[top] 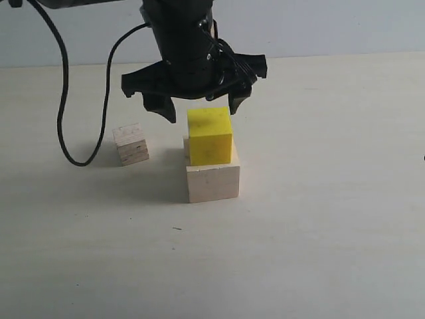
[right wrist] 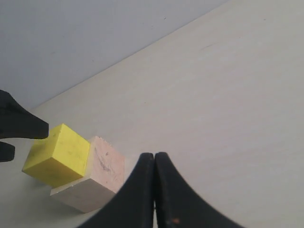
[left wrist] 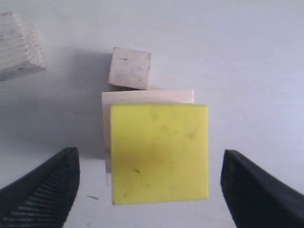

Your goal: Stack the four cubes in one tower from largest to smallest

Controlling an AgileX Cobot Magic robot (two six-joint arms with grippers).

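The bright yellow cube [top: 210, 136] rests on the large pale wood cube [top: 212, 181], set toward its left side. My left gripper [top: 202, 106] hangs open just above the yellow cube, one finger on each side, touching nothing. From the left wrist, the yellow cube [left wrist: 159, 152] lies between the wide-apart fingers [left wrist: 42, 190] and covers most of the pale cube [left wrist: 147, 96]. The small tan cube [left wrist: 129, 68] sits on the table right behind the stack. The layered plywood cube [top: 131, 143] stands alone to the left. My right gripper [right wrist: 154, 161] is shut and empty, off to the side of the stack [right wrist: 59, 154].
A black cable [top: 63, 100] loops down from the left arm above the table. The pale tabletop [top: 319, 219] runs back to a light wall.
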